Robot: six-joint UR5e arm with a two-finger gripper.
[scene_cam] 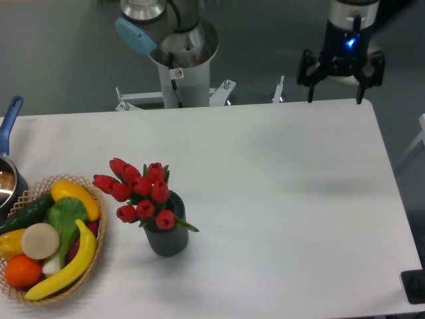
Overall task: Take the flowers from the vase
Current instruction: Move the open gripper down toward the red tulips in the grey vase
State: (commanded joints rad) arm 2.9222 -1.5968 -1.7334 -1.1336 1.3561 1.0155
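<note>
**Ana:** Since the flowers are what we're after, where do they sit?

**Ben:** They stand in the vase, buds leaning up and away from it toward the far left, leaves spilling over the rim. I'd judge the ribbed vase keeps the thin stems bunched and upright, so the bunch should come out by lifting it from above.

**Ana:** What's around the vase?

**Ben:** A wicker basket of fruit and vegetables lies just left of it, near but not touching. Beyond the basket, a pot with a blue handle pokes in at the counter's left edge. Right of the vase the counter carries nothing I can make out.

**Ana:** And the arm?

**Ben:** Its base rises behind the counter, far from the vase. The hand hangs well apart from the vase, over the far right corner, pointing down at a slight tilt with its two fingers spread wide and gripping nothing. The flowers are not yet touched.
</note>
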